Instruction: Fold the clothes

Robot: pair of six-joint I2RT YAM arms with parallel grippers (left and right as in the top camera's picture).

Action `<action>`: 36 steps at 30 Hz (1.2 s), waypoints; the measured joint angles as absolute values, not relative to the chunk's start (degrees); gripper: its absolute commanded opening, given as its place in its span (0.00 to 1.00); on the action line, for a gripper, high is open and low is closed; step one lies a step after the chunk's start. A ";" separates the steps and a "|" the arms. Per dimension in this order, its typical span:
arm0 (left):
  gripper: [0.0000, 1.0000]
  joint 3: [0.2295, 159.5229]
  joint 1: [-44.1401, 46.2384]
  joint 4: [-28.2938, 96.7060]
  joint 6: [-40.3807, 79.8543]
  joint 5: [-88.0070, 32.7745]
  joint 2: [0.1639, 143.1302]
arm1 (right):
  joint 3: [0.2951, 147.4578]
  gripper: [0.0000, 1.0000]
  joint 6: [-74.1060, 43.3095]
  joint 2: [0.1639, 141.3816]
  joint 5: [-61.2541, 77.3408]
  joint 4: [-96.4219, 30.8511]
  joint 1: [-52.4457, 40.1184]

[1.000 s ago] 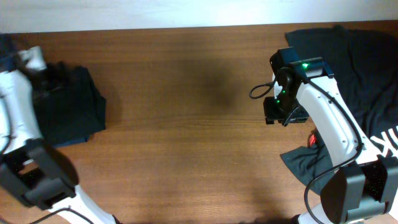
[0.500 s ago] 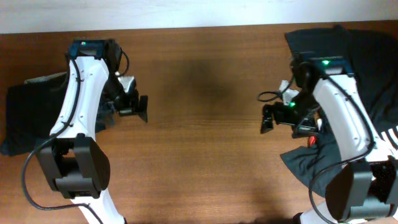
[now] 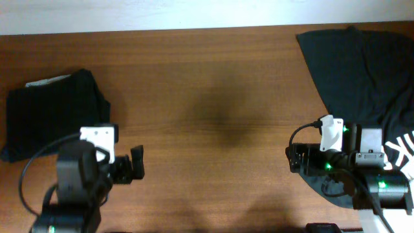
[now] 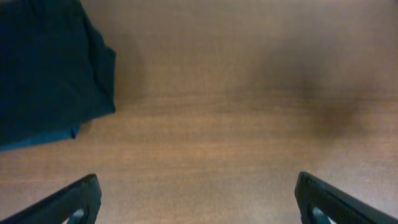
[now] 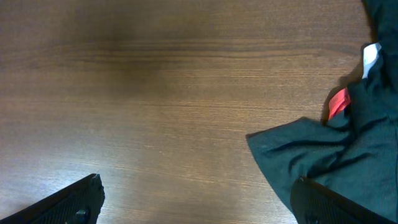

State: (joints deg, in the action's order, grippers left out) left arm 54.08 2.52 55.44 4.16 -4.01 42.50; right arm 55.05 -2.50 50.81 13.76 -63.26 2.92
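Note:
A folded black garment (image 3: 55, 120) lies at the table's left edge, with a pale strip at its top; it also shows in the left wrist view (image 4: 50, 68). A heap of unfolded black clothes (image 3: 362, 71) lies at the right, one with white lettering (image 3: 404, 147). A dark garment corner (image 5: 323, 155) with a red tag (image 5: 339, 102) shows in the right wrist view. My left gripper (image 3: 132, 165) is open and empty, right of the folded garment; it shows wide open in the left wrist view (image 4: 199, 202). My right gripper (image 3: 292, 158) is open and empty at the heap's left edge (image 5: 199, 199).
The brown wooden table (image 3: 207, 97) runs between the two arms. A pale wall strip (image 3: 162, 13) runs along the far edge.
Both arms have pulled back toward the near edge of the table and now sit higher. The left arm left the folded garment at the left; the right arm came off the heap.

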 measured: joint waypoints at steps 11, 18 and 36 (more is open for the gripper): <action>0.99 52.69 2.52 55.31 4.16 -4.01 35.03 | 54.89 0.99 -2.52 54.04 13.39 -63.29 2.92; 0.99 52.69 2.52 55.42 4.16 -4.01 35.03 | 54.83 0.99 -2.50 58.37 13.37 -63.20 2.92; 0.99 52.38 2.52 55.51 4.19 -4.01 35.03 | 29.50 0.99 11.77 10.24 11.18 -24.12 2.92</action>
